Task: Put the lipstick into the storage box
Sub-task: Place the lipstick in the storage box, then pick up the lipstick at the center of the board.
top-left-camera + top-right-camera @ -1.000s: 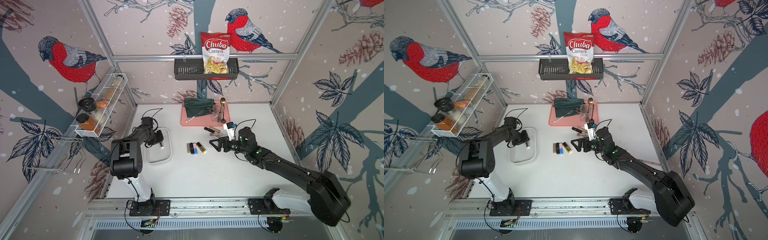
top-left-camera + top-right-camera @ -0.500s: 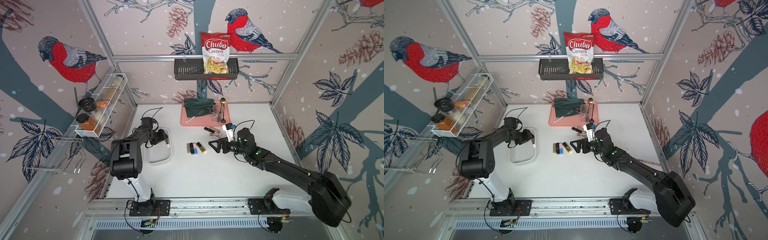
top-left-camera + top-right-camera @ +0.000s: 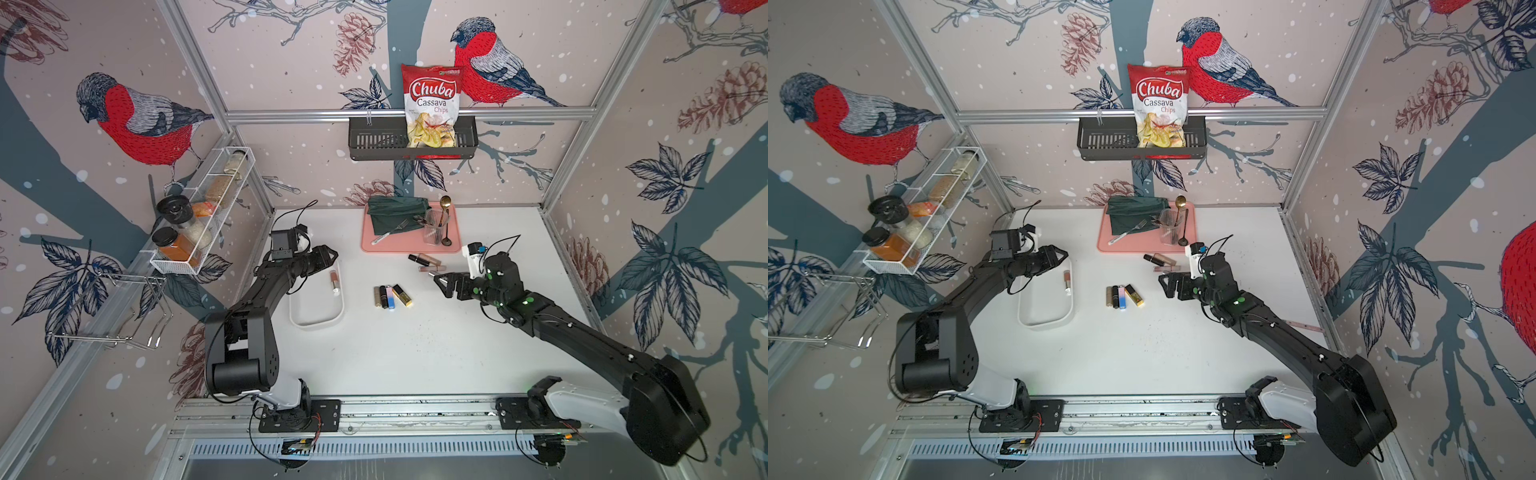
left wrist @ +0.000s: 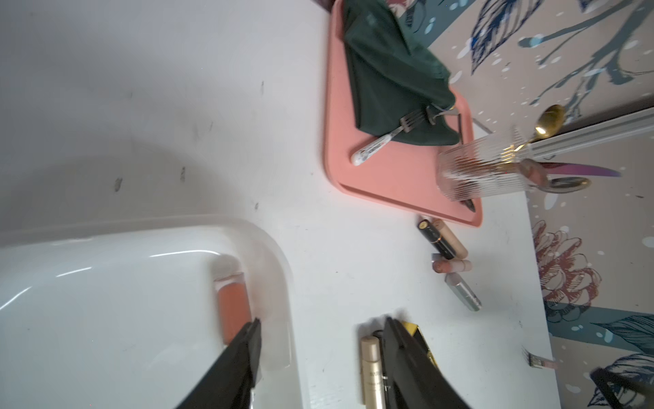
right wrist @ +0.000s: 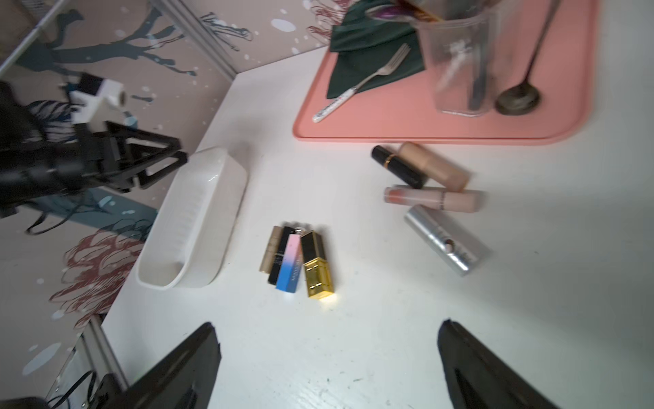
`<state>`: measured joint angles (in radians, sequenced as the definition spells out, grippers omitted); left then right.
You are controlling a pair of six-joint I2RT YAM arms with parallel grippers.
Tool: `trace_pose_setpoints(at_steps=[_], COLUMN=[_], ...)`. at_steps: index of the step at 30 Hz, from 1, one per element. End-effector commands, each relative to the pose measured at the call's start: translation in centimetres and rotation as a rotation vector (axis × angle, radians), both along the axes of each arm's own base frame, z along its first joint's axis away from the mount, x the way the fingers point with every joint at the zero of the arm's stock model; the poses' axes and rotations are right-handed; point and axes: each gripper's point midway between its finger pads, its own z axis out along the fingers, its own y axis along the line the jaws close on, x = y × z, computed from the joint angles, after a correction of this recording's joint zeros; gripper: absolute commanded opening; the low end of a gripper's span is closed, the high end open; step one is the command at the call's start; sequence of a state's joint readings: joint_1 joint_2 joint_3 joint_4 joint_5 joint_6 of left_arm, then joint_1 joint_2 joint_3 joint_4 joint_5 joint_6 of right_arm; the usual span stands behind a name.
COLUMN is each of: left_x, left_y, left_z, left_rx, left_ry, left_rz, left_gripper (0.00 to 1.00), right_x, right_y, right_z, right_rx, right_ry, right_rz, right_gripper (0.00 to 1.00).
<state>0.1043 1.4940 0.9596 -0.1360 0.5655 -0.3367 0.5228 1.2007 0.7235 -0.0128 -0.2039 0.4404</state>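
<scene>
Step in hand: deposit done. My left gripper [image 4: 322,321], jaws half apart, holds nothing. The pink lipstick [image 3: 333,281] lies inside the storage box [image 3: 316,326], left of centre in a top view. Next, probably: align my wide-open, empty right gripper [image 3: 440,282] over the loose lipsticks [image 3: 390,296].

Robot lab cell: aluminium frame [image 3: 291,113], bird-print walls [image 3: 145,116], rail-mounted arms [image 3: 582,336].

One lipstick [image 3: 333,281] in the one storage box [image 3: 311,309], a cluster [image 3: 390,296] of four, four tubes [image 3: 430,260] beside the one pink tray [image 3: 409,245]: nine total.
</scene>
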Motion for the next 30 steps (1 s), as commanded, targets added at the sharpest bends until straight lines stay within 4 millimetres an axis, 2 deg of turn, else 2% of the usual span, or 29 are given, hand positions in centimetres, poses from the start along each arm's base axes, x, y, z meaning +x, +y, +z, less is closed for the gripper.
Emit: trace_pose_setpoints(at_steps=[1,4,7,12,16,20,30], left_x=[0.2,-0.8,-1.7,-2.7,-3.6,-4.1,-4.2], left_y=[-1.4,-3.5,-5.5,-9.0,-11.3,-12.6,-13.2], left_z=[4.2,7.1,8.6,8.6,8.0,7.6,7.9], left_rx=[-0.051,-0.127,-0.155,-0.128,-0.115,-0.088,-0.111], left_ry=[-0.190,-0.325,-0.391,-0.398,-0.380,-0.370,-0.365], left_rz=[-0.084,-0.192,-0.274,-0.404,-0.480,-0.521,-0.537], left_gripper=[0.60,0.60,0.61,0.62,0.62,0.62,0.63], right_x=[1.1,2.5,3.3,4.5,5.2,5.8,6.5], right_y=[-3.4,-5.0,-4.6,-3.0,-1.9,-0.9,0.5], right_z=[-2.6,-4.7,-5.4,-6.5,-8.4,-10.1,-13.4], right_rx=[-0.098,-0.130,-0.096,-0.117,-0.158,-0.217,-0.375], right_ry=[0.104,0.182,0.205,0.218,0.243,0.252,0.255], right_rz=[-0.093,-0.112,-0.091,-0.058,-0.032,-0.015,0.019], right_gripper=[1.00,1.00,1.00,1.00,1.00,1.00,0.98])
